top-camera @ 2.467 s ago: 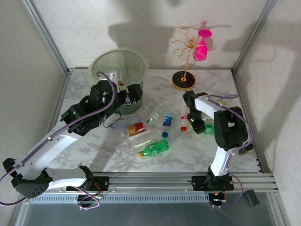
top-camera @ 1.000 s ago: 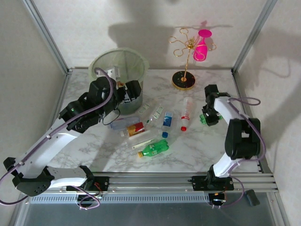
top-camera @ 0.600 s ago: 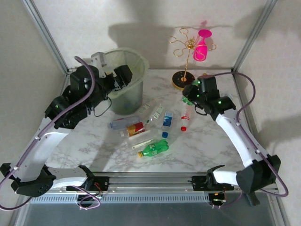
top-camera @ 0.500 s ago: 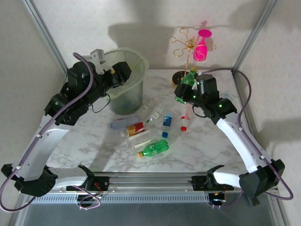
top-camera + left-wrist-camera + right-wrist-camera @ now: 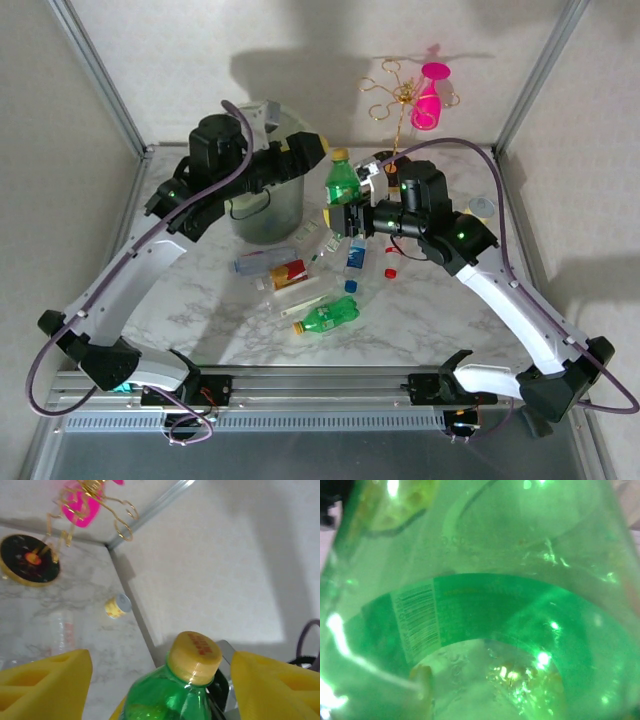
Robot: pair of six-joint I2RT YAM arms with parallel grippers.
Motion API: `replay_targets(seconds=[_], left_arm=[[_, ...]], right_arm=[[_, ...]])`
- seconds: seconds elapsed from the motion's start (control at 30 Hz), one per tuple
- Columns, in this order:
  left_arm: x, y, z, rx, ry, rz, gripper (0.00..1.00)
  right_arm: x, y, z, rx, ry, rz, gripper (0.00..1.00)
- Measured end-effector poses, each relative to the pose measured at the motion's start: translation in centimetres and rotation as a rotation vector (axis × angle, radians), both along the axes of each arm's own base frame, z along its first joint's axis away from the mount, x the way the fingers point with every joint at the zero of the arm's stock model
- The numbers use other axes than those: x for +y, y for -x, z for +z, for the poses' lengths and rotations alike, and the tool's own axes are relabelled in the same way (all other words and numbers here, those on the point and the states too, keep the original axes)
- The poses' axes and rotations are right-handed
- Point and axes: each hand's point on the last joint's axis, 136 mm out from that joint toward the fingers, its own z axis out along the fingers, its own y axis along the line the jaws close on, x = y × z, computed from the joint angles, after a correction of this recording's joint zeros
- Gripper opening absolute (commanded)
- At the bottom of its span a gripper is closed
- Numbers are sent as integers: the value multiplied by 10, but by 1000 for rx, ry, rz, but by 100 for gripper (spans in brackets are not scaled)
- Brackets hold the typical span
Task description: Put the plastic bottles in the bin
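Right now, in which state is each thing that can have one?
green bottle: upright, capped, held above the table.
right fingers: shut on the green bottle.
left fingers: open, holding nothing.
bin: upright.
pink goblet: hanging on the gold wire stand.
bottles on the table: lying on their sides.

Right gripper (image 5: 348, 218) raises a yellow-capped green plastic bottle (image 5: 342, 183) off the marble table (image 5: 430, 310), up beside the left gripper (image 5: 305, 150), which swings rightward.
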Motion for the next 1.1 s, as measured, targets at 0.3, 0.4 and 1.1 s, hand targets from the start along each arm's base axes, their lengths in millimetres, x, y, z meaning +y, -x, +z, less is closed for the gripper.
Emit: replay_targets(seconds=[0.3, 0.4, 1.1], left_arm=[[-33, 16, -4, -30, 22, -164, 46], [-35, 14, -5, -59, 9, -176, 28], [22, -52, -13, -90, -69, 111, 0]], right_arm=[[7, 10, 7, -10, -20, 79, 33], [8, 11, 5, 5, -19, 86, 32], [-23, -33, 1, 1, 86, -236, 99]])
